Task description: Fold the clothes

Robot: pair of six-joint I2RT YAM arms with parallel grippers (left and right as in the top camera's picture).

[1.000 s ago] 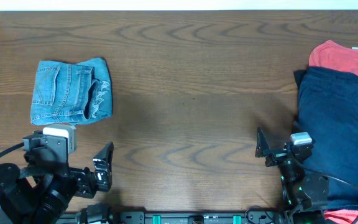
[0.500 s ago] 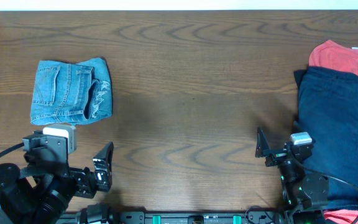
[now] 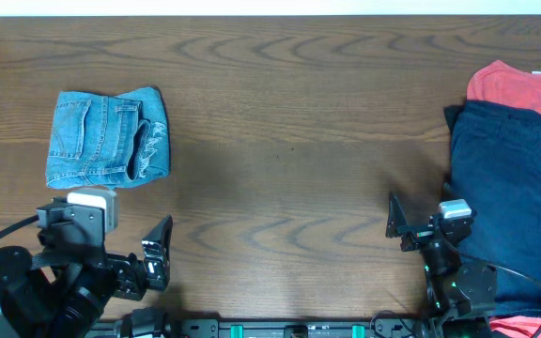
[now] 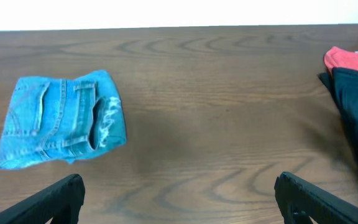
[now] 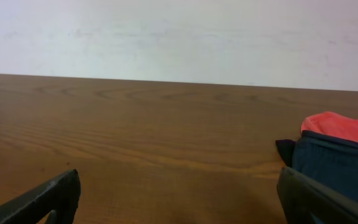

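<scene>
Folded light blue jeans (image 3: 106, 138) lie on the left side of a wooden table (image 3: 289, 113), apart from both arms. The left gripper (image 4: 179, 186) sits near them, fingers spread wide and empty. The right gripper (image 5: 179, 186) is also spread and empty, beside a dark garment (image 3: 515, 188) overlapping a red garment (image 3: 510, 83).

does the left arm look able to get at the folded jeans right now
Likely yes: the jeans lie folded just ahead of the left gripper, whose jaws stand open and empty, and only table shows between them.
</scene>
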